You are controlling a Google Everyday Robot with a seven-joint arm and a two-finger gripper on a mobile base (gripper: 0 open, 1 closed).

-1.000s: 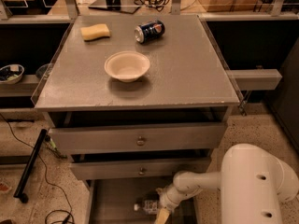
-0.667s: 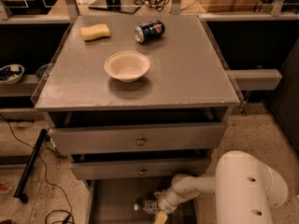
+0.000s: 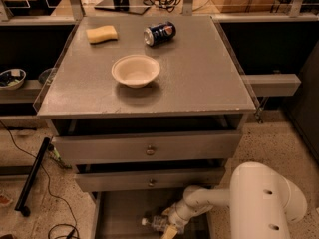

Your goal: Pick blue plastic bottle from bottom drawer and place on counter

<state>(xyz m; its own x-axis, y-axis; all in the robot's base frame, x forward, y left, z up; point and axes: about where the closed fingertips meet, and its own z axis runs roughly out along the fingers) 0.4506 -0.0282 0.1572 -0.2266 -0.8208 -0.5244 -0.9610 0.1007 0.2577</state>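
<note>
Arm (image 3: 212, 198) bent low, end effector (image 3: 169, 228) beside blue plastic bottle (image 3: 154, 222)

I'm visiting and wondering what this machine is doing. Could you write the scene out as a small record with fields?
Bottle: small clear plastic bottle with white cap, lying in the bottom grey metal drawer tray, not yet lifted out
Robot hand: hand is low in that tray, right beside the bottle
Counter: flat grey cabinet top
On counter: cream round bowl, yellow sponge, dark blue soda can on its side
Other drawers: two wider grey drawers with round knobs, both slightly open
</note>
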